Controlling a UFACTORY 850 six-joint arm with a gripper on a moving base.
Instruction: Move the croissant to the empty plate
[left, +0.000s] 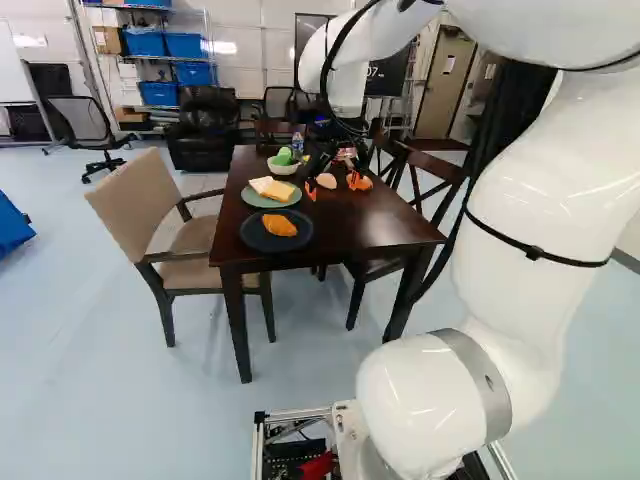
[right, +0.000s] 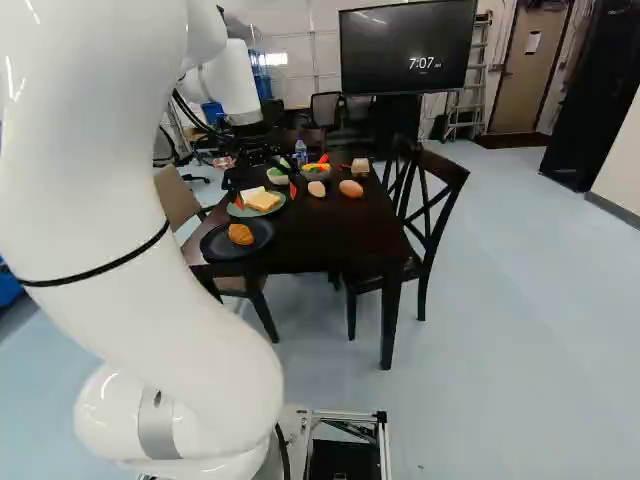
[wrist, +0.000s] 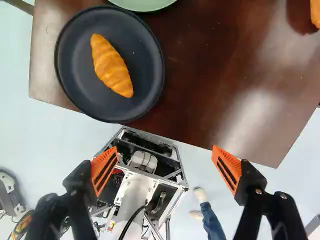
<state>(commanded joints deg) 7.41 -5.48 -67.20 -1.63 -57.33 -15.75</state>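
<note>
Left base view first: here's the croissant (left: 279, 225), sitting on the dark plate (left: 249, 241) at the near left corner of the table (left: 345, 228). Just beyond it, the green plate (left: 249, 199) carries the pale and yellow slices (left: 277, 189), with a bowl (left: 283, 169) farther off. The gripper (left: 333, 185) hangs over to the right, fingers well apart, no food between them.

Across to the right base view, and it's the same story: croissant on the dark plate, near side, nothing else sharing it. Two rolls (right: 317, 188) (right: 351, 188) lie toward the far right of the table, on bare wood, outside any plate.

And the wrist view settles the hand: wide open, orange pads (wrist: 104, 170) standing far apart, holding nothing. The croissant lies ahead of the fingers and toward the left one's side, fully inside the dark plate's rim, clear of both.

So how far along? With no other food on that plate, I'd call it the goal plate and the move as good as finished: croissant delivered, grip released. What's left looks like drawing the arm (left: 545, 200) away, minding the bowl and rolls.
</note>
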